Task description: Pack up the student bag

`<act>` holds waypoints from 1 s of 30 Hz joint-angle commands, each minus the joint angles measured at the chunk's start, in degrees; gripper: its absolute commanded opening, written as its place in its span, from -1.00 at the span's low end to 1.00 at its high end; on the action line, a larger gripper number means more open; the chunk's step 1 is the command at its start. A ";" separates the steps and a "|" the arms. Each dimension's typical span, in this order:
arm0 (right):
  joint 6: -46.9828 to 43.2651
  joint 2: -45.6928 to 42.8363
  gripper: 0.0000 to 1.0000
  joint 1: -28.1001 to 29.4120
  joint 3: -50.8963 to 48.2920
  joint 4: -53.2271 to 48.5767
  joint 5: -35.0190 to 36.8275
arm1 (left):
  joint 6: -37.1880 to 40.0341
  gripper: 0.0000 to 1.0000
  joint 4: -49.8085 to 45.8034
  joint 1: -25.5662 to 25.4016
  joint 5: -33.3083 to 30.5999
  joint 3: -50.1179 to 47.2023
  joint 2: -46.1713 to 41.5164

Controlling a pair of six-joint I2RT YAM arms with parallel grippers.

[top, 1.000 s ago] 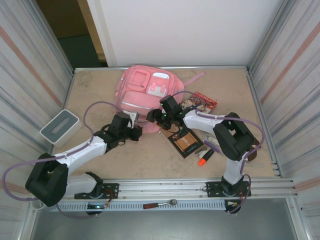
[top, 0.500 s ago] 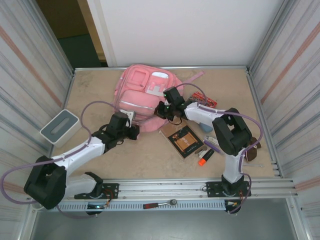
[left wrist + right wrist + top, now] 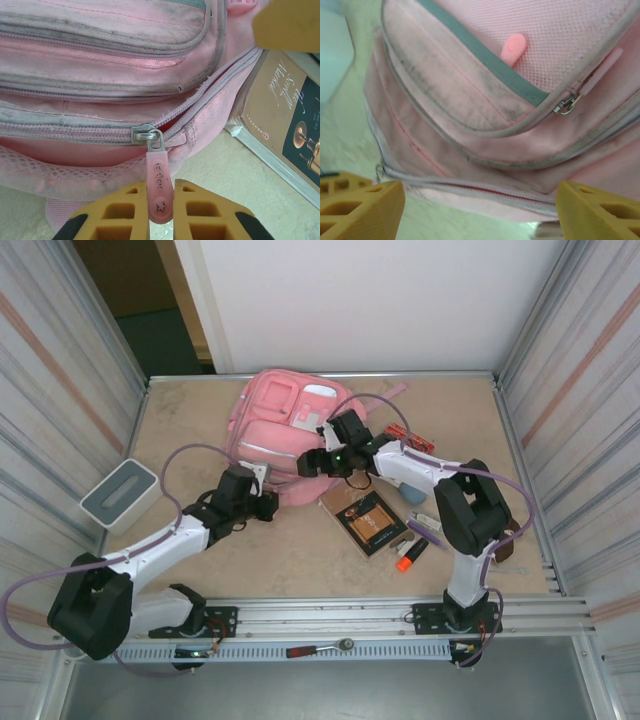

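Left gripper (image 3: 161,202) pinches the pink zip pull (image 3: 159,172) of the student bag (image 3: 100,60), its orange fingers (image 3: 117,210) drawn narrow on the tab. The metal slider (image 3: 146,134) sits just beyond the fingertips on the main zip. A brown-covered book (image 3: 285,115) lies to that gripper's right, just beside the bag. The right gripper (image 3: 480,215) hangs with its jaws spread wide and nothing between them, the bag's front pockets directly ahead of it. Seen from above, the bag lies flat on the table (image 3: 470,420), ahead of both grippers
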 commanded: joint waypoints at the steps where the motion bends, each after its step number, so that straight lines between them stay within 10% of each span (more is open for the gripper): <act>1: -22.80 -2.41 0.62 -0.83 1.92 -7.70 0.45 | 1.22 -1.00 1.86 0.79 2.00 -0.51 -2.26; 17: -48.02 6.04 0.42 3.01 6.12 -6.26 -4.35 | 0.32 -1.00 1.76 1.34 2.61 0.06 -1.98; 26: -47.96 7.27 -0.71 2.48 7.66 -8.20 6.22 | -0.61 -1.00 1.61 2.71 2.55 0.10 -2.97; 30: -50.63 5.08 -0.77 0.53 6.12 -8.64 7.93 | -1.74 -1.00 -2.01 4.97 -0.15 0.92 -2.45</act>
